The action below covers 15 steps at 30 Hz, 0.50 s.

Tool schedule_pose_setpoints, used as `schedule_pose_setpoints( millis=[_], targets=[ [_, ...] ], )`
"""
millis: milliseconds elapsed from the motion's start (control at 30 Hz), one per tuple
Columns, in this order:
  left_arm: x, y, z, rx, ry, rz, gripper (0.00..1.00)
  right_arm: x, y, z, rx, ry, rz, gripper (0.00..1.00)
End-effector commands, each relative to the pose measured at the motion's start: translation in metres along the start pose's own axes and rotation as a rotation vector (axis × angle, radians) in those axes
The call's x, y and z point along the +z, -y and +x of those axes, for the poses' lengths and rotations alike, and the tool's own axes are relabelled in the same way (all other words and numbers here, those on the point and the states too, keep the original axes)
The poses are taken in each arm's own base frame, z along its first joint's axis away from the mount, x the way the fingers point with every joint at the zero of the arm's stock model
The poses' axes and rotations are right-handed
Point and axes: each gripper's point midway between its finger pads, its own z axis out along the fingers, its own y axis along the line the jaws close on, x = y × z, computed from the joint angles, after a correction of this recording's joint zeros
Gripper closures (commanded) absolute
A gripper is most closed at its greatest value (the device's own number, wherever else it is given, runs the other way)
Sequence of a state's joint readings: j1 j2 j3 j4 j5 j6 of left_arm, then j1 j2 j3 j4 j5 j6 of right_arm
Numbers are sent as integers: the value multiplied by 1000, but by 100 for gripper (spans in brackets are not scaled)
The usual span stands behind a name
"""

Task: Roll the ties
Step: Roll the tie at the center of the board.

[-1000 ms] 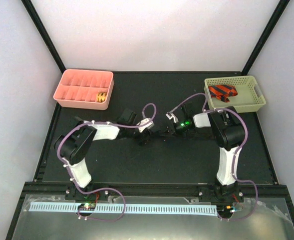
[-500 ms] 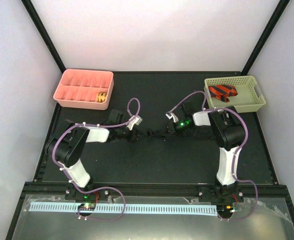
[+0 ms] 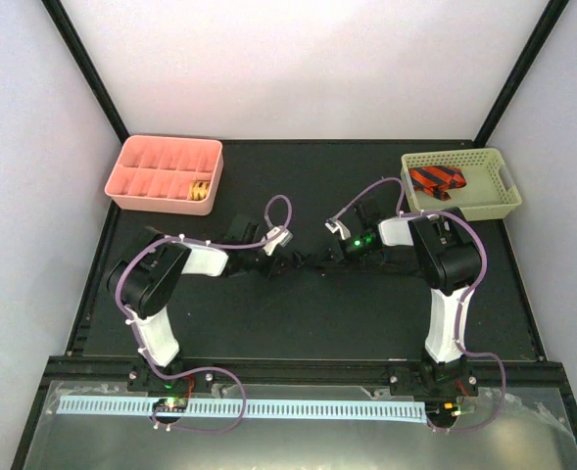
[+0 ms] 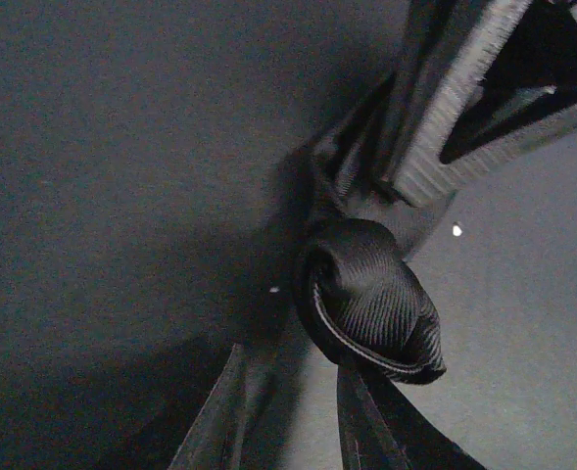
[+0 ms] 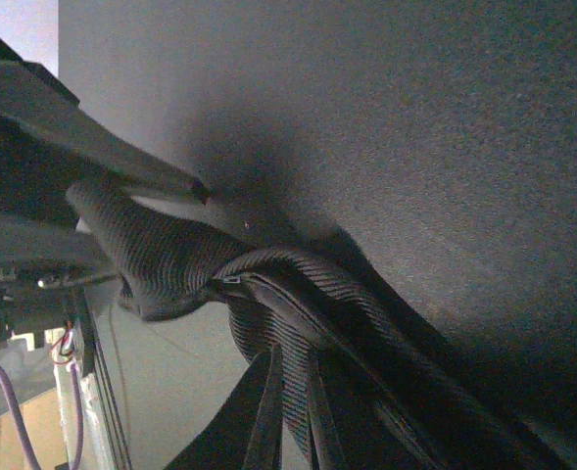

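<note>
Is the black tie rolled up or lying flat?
Partly rolled: the black tie shows a tight coil at one end in the left wrist view, with loose strip trailing off it.

Black-and-white arms [image 3: 208,260] carry looping purple cables [image 3: 280,199].

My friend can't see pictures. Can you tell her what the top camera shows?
On a dark table, the left claw and right claw meet at a black tie. Back left, a pink tray holds a yellow tie; back right, a basket holds a striped tie.
</note>
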<state>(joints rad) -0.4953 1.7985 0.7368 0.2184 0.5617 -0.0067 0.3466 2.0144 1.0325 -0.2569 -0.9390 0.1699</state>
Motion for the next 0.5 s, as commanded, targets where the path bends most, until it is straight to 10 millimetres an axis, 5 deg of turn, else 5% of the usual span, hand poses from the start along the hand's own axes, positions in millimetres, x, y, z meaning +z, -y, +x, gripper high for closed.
schedule_pose_setpoints(
  millis=[0, 167, 467],
  targets=[
    [4, 29, -19, 105, 42, 73, 71, 3, 19, 5, 15, -19, 71, 88],
    [0, 54, -48, 188, 109, 102, 70, 3, 17, 6, 12, -20, 68, 88],
    [12, 55, -63, 203, 109, 116, 71, 0, 10, 5, -1, -17, 45, 88]
  ],
)
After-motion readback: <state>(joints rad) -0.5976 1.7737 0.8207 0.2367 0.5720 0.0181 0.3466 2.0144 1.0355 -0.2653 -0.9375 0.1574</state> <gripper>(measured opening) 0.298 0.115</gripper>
